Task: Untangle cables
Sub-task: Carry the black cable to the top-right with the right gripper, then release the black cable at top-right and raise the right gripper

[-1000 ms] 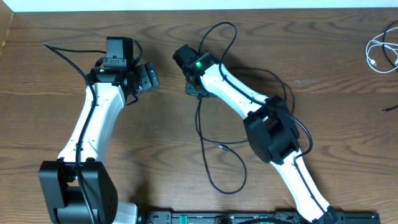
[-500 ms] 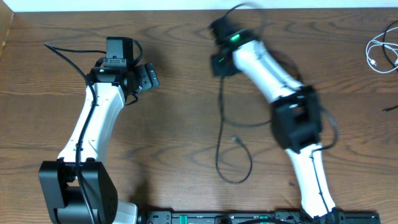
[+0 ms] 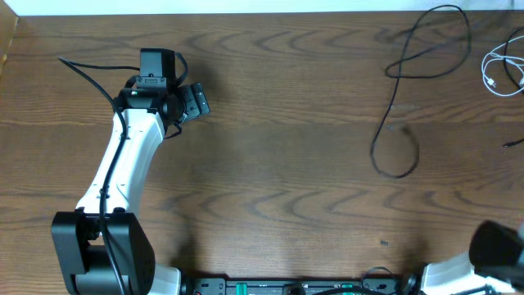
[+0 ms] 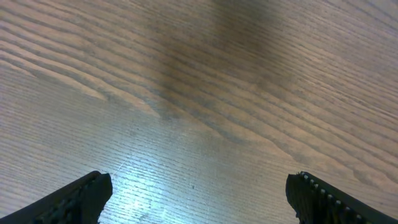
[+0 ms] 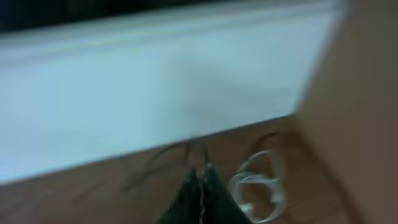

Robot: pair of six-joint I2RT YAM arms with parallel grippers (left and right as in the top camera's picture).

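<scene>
A long black cable (image 3: 400, 82) lies in loops at the table's back right, its lower loop hanging toward the middle. A shorter white cable (image 3: 494, 68) is coiled at the far right edge. It also shows blurred in the right wrist view (image 5: 258, 185). My right gripper (image 5: 201, 180) is shut, and a thin black cable (image 5: 186, 152) seems to run out from between its fingertips. Only part of the right arm shows overhead. My left gripper (image 4: 199, 199) is open and empty over bare wood, at the table's back left (image 3: 195, 102).
The wooden table (image 3: 270, 164) ends at a white wall along the back (image 5: 155, 87). A thicker black wire (image 3: 86, 74) runs from the left arm. A short dark cable end (image 3: 514, 143) shows at the right edge.
My right arm has swung from the table's middle to the far right and mostly left the overhead view. The black cable has moved with it to the back right. The left arm has not moved.
</scene>
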